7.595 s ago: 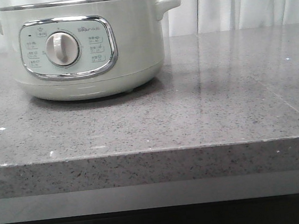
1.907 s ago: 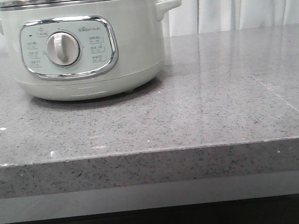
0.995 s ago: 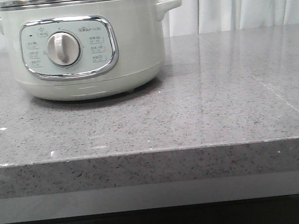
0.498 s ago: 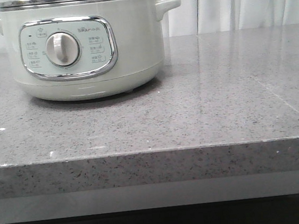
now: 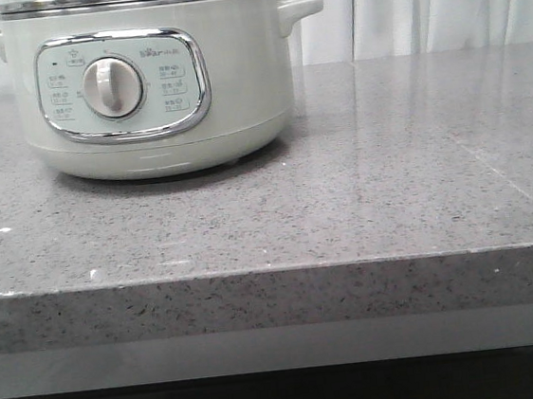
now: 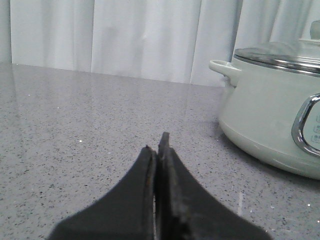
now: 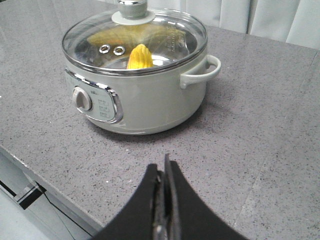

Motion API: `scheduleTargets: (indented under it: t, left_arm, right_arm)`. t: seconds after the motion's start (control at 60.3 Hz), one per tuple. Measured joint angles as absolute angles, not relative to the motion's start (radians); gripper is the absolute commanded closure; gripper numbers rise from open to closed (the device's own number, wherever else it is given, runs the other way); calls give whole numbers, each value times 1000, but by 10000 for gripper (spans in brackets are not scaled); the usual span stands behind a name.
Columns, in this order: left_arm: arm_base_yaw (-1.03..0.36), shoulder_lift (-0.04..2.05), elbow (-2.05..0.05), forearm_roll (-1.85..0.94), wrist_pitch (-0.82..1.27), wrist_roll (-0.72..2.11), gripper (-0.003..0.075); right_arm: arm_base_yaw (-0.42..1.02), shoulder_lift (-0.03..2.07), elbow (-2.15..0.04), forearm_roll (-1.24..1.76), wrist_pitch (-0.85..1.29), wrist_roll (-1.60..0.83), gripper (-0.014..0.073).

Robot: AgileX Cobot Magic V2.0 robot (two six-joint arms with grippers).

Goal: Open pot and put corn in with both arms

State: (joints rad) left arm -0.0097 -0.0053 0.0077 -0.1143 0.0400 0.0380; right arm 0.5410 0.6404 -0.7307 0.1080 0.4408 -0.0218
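Corn (image 7: 140, 57) inside lidded pot (image 5: 149, 78), both grippers (image 6: 157, 145) (image 7: 162, 167) closed, empty.

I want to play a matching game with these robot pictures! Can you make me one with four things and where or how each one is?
Things:
1. corn
2. glass lid
3. left gripper
4. dial

Places or states:
A. jaws shut, holding nothing
B. on the pot's front panel
C. inside the pot
D. resting on top of the pot

Pairs: 1-C, 2-D, 3-A, 4-B

pot (image 5: 150, 88) top cropped, corn (image 7: 140, 57) partly hidden
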Motion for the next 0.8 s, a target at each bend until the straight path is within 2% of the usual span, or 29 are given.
scheduleTargets:
  t: [0.564,0.663,0.796]
  left_arm:
    - [-10,-5,8,-114,40,38,741]
    - [-10,-5,8,-114,39,38,741]
    - [-10,-5,8,-114,39,38,741]
  right_arm:
    - [538,633,-723,108,441,-22,662]
    - [489,594,-684,108,400,-22,662]
    - [351,476,-540,104,257,-22,662]
